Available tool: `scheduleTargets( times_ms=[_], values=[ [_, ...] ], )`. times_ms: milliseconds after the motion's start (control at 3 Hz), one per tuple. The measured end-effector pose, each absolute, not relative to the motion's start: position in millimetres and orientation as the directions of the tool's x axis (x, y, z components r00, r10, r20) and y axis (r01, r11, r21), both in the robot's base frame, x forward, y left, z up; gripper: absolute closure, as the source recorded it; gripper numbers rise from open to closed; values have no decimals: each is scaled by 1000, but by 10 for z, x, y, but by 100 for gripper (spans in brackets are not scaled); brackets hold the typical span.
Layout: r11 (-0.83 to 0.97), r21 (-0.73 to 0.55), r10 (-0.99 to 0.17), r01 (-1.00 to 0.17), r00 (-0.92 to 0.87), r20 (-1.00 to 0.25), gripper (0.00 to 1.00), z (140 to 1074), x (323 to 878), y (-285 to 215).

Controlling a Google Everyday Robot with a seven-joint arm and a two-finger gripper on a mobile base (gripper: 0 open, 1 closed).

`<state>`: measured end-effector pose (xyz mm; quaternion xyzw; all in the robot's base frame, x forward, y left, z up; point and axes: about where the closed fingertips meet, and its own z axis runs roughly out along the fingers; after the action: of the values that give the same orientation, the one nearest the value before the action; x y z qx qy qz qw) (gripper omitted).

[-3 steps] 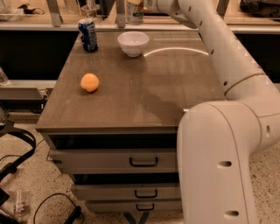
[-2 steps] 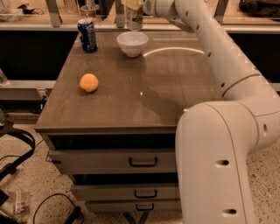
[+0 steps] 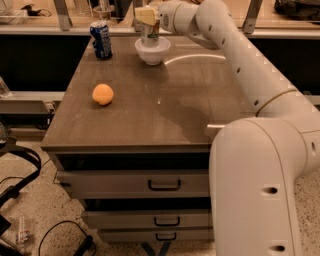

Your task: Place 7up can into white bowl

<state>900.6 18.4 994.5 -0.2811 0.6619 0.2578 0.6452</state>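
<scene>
Although not yet let go, sits much lower than a second ago: silver-white, green-printed aluminium 7up can [image 3: 149, 34], upright, base down at the rim of the small round plain white bowl [image 3: 153, 52] and seemingly just inside it (not yet down on the bottom). Keeps hold near the can's top with the two-finger gripper [image 3: 148, 18], pale yellowish fingers [image 3: 145, 13] clamped on the can's upper part, white jointed arm [image 3: 235, 47] reaching in from the right across the far end of the table. Means, as a judgement, that the carrying is over and only the last lowering, the release and a straight lift away remain. Calls for care there: thin smooth aluminium wall, tall narrow cylinder, glossy tapered bowl about twice as wide as the can, so likely to tip or rock against the curved side if let go off-centre. Looks hard and slick, that bowl, like glazed ceramic or plastic, with a narrow foot that could slide on the smooth grey-brown table top [image 3: 150, 117]. Leaves untouched, to the left of the bowl, a dark blue cylindrical drink can [image 3: 101, 39] standing upright near the back edge, and nearer the front a round matte orange fruit-like ball [image 3: 103, 94] lying alone. Shows below the top a stack of grey drawers [image 3: 115, 182] with dark bar handles.
</scene>
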Motion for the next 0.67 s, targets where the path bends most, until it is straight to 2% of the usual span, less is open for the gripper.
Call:
scheduleTargets(
  times_ms=[333,667],
  values=[
    [699,-11,-45,-715,-28,-999,100,9785,8968,252],
    [696,-9,-45,-718,-30,-999,82,9769,8968,284]
  ],
)
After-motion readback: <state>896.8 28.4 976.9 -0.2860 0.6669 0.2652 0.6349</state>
